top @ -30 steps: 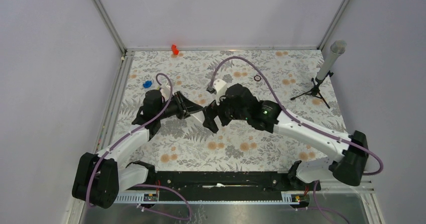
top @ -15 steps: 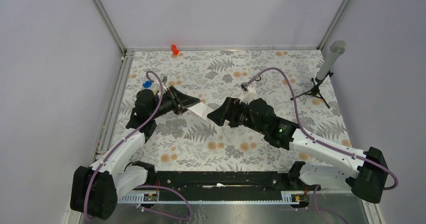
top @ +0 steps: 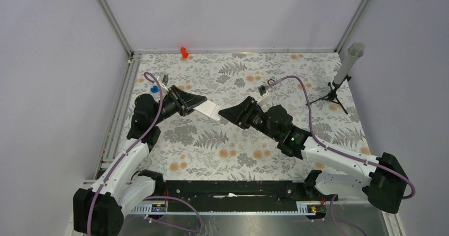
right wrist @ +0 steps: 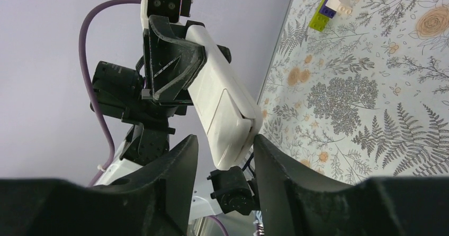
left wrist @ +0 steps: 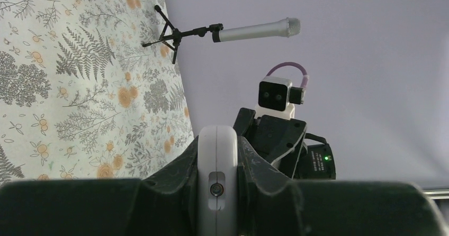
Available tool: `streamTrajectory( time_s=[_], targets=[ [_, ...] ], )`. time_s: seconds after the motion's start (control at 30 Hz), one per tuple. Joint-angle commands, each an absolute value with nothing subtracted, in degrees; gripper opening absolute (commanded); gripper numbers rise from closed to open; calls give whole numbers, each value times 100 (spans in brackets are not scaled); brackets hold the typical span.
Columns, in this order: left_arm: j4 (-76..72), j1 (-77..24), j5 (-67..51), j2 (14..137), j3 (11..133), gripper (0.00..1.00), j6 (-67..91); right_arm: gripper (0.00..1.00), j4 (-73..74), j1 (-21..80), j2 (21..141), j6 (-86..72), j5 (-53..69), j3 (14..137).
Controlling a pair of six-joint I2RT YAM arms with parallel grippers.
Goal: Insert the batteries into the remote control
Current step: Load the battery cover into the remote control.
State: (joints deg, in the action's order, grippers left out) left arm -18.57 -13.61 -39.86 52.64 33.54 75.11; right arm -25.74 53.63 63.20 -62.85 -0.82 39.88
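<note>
Since a second ago both arms have risen near the centre. The left claw (top: pixel 198 105) has gone up and to the left, and the right claw (top: pixel 225 112) has swung round to face it and closed from wide to roughly half open.

The slim white rectangular remote control (top: pixel 209 109) is off the floral-print worktop (top: pixel 238 156), in the air between the two claws. In the top view its long axis runs from the left claw out toward the right claw, i.e. right and slightly toward the bases. The plain white side faces the right wrist camera (right wrist: pixel 222 103), with a seam line across it.

Left claw (right wrist: pixel 169 66): clamped tight on one end of the remote, which sits edge-on between its fingers in the left wrist view (left wrist: pixel 217 162).

Right claw (right wrist: pixel 225 141): jaws apart, straddling the free end.
- One finger (right wrist: pixel 262 156) is at the remote's corner and looks like contact.
- The other finger (right wrist: pixel 182 156) shows a gap.
- It is not gripping.

Also on the worktop:
- bright red plastic piece (top: pixel 184 51) at the far edge
- small blue piece (top: pixel 154 88) beside the left arm
- grey microphone on a black mini tripod (top: pixel 344 69) at far right
</note>
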Motion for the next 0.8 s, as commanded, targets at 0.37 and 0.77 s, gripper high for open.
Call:
streamTrajectory(
  time_s=[0.37, 0.77],
  targets=[
    [-2725, -1321, -4105, 4980, 3568, 0, 8464, 30, -3173, 5309, 6442, -6407, 144, 3823],
    [-3054, -1367, -4559, 4983, 3732, 0, 8387, 27, -3142, 5309, 7010, -6372, 419, 4135]
  ],
)
